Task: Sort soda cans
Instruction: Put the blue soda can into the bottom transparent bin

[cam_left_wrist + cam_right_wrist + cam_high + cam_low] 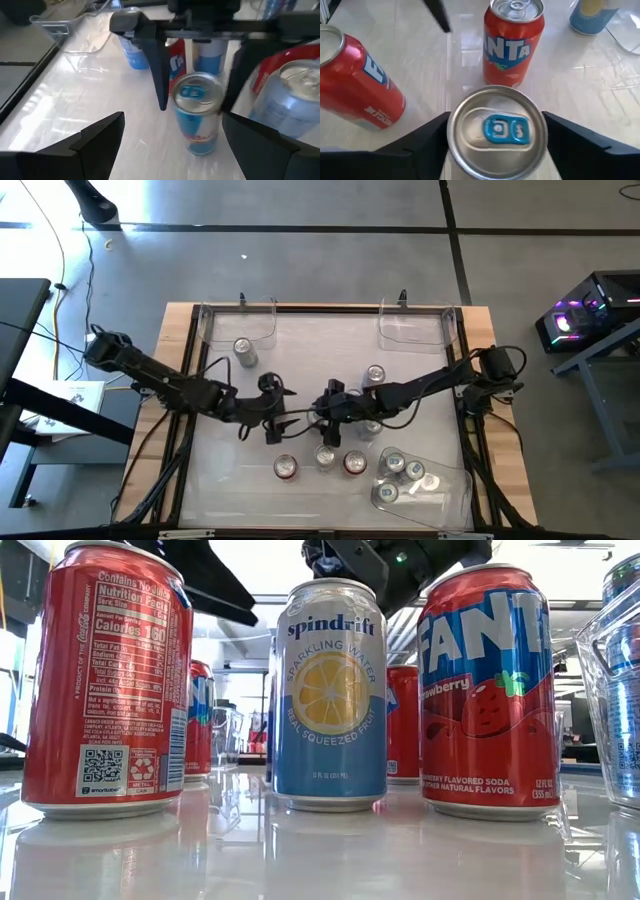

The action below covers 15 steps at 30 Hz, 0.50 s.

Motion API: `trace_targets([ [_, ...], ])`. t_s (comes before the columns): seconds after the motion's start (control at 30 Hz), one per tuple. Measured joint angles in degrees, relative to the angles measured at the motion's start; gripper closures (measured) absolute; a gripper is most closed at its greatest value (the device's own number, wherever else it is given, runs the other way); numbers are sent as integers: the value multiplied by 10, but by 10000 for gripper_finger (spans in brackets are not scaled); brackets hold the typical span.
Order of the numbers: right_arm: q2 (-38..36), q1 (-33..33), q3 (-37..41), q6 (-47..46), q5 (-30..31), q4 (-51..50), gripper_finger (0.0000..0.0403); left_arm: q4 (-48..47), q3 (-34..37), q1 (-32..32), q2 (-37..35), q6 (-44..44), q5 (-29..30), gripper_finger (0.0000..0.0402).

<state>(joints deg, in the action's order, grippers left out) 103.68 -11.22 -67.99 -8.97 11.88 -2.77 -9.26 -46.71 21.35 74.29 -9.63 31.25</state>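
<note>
Right gripper [495,131] fingers spread, straddling blue-tab can [496,131] (likely next pick, contact unclear). Left gripper [272,415] open, empty, moving mid-bench.

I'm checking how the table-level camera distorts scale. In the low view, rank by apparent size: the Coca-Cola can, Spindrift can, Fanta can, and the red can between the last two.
1. Coca-Cola can (nearest)
2. Fanta can
3. Spindrift can
4. Red can, farther back, partly hidden

Differences reflect nearness, not true size.

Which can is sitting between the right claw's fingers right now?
The slim blue-and-silver can with the blue pull tab, standing mid-table. The right claw straddles it; the red Fanta can and the other cans stand clear.
</note>
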Motion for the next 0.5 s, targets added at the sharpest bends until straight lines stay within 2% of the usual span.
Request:
trace_targets([
  [0.13,0,-4,0,0,17,2,184,-10,0,27,-1,-22,43,69],
  [0.23,-10,-15,-9,7,47,-14,186,-32,0,48,-1,-68,117,69],
  [0.33,-52,-33,-31,18,93,-38,186,-36,0,75,-1,-113,186,69],
  [0.5,-156,-91,-60,21,161,-117,186,4,0,119,-1,-105,218,69],
])
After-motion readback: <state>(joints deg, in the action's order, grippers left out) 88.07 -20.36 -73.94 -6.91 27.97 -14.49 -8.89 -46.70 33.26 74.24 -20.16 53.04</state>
